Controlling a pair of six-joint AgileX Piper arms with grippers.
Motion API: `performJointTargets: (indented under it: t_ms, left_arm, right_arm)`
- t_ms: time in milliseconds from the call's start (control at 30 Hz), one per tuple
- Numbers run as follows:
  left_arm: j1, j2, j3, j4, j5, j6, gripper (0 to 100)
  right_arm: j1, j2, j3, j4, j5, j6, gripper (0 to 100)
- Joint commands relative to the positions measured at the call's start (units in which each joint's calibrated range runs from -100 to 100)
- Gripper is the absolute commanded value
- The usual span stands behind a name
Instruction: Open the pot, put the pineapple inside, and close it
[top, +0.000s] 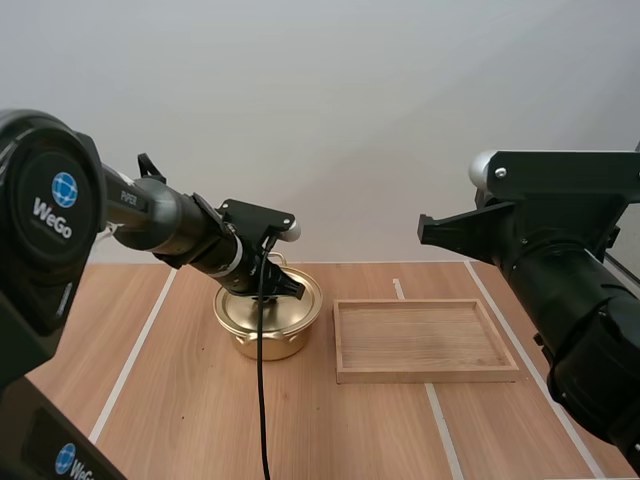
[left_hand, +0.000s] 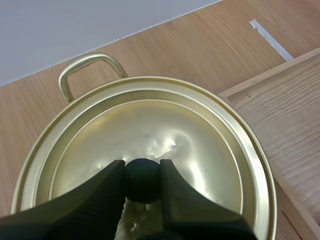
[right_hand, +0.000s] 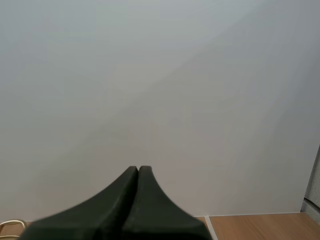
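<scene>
- Just right of the pot (top: 268, 322): a wooden tray (top: 425, 343), flat and rectangular with a low raised rim and pale grain along its floor. Close beside the pot, with a narrow strip of table (top: 190, 400) between them in the high view.
- Under and around the pot: light wood-grain top crossed by thin white lines (top: 133, 360), one to the pot's left, others beyond the tray.
- Over the pot: the left arm (top: 180, 225), slanting down from the left and hiding the pot's rear rim in the high view.
- Round, shallow, glossy brass-gold metal for the pot itself. Seated on it, the lid (left_hand: 150, 130), stepped in concentric rings and faintly dimpled near the centre. On the far side, a looped handle (left_hand: 87, 67) of the same metal.
- At the lid's centre: a small round matte black knob (left_hand: 142, 182).
- Pinched on that knob from both sides: the ribbed black fingers of the left gripper (left_hand: 142, 162), plain from the left wrist, merely a dark shape over the lid from the high view.
- Well apart from the pot: the right gripper (right_hand: 138, 171), fingers pressed together into one dark wedge, holding nothing. Past them, a sliver of the gold handle.
</scene>
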Motion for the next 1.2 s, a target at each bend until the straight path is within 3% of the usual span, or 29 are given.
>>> performJointTargets:
  t_ms: [0,100,233,267,767,1033,1167]
  left_arm:
    - [-0.18,1.14,0.82,0.49,5.77,0.68,2]
    - [-0.18,1.14,0.82,0.80,8.03,1.01,28]
    - [-0.18,1.14,0.68,0.33,10.18,1.89,97]
    - [-0.18,1.14,0.68,0.07,9.93,1.73,100]
    - [-0.18,-2.33,-3.35,-3.07,11.73,0.52,98]
    - [-0.18,-13.14,-3.95,-3.49,3.34,-4.49,93]
    - [-0.18,-20.07,-3.95,-3.49,-5.43,-5.82,90]
  right_arm:
    - [-0.16,-0.36,0.08,0.00,-0.55,0.00,0]
    - [-0.16,-0.36,0.08,0.00,-0.55,0.00,0]
    - [-0.16,-0.36,0.08,0.00,-0.55,0.00,0]
    - [-0.16,-0.36,0.08,0.00,-0.55,0.00,0]
    - [-0.16,-0.36,0.08,0.00,-0.55,0.00,0]
    - [-0.16,-0.36,0.08,0.00,-13.99,0.00,0]
    - [-0.16,-0.36,0.08,0.00,-10.40,0.00,0]
